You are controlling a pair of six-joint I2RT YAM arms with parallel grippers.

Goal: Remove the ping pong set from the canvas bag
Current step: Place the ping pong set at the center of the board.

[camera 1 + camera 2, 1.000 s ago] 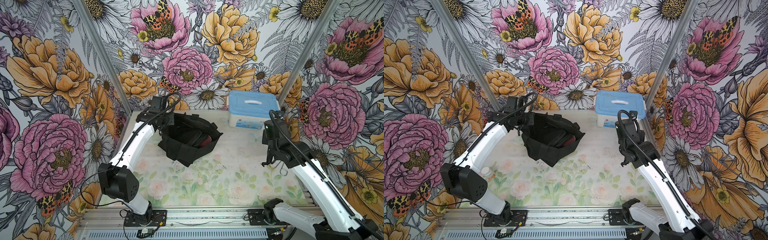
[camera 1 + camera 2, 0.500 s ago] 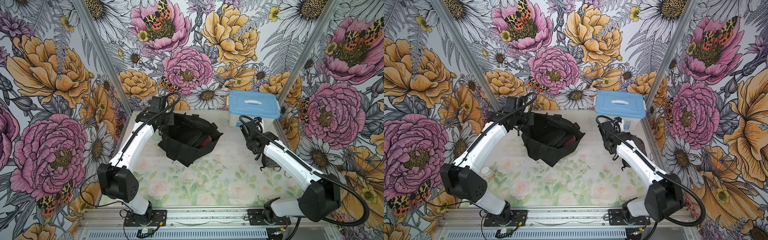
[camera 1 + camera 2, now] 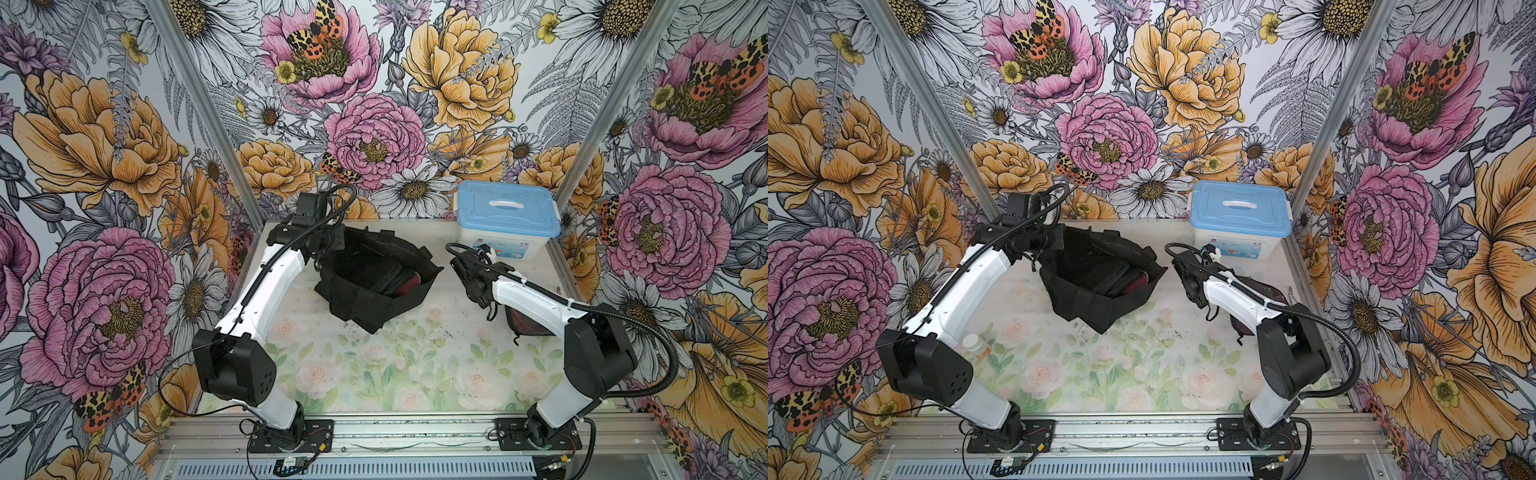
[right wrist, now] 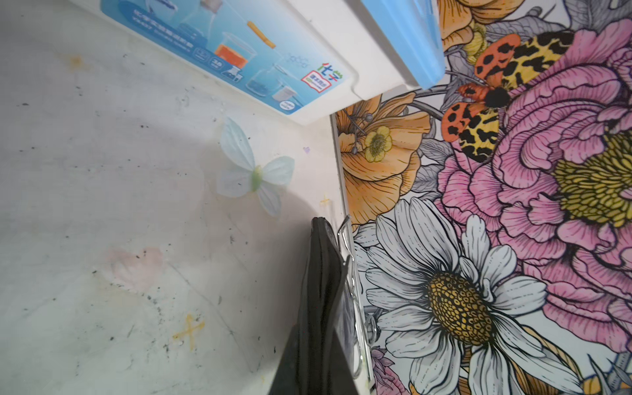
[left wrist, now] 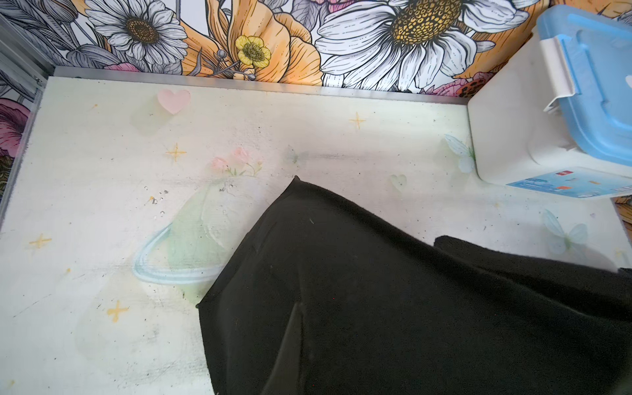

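**Left arm:** the elbow sits low near the base, the forearm is stretched toward the far wall, and the wrist is bent over. The left end effector (image 3: 330,249) is fully closed, pinching the rim of the canvas bag (image 3: 365,301). The bag sags open on the desk (image 3: 395,374), spreading from that end effector toward the right arm. Inside lie a maroon cover (image 3: 409,286) and a black case (image 3: 384,276) (any others cannot be made out).

**Right arm:** the elbow is raised, the forearm slopes down, and the wrist is tucked under. The right end effector (image 3: 494,308) is clamped almost closed on a clear-fronted paddle case (image 3: 530,326). The case is held edge-on beneath the forearm, outside the bag. A blue-lidded box (image 3: 505,208) stands just beyond this end effector.
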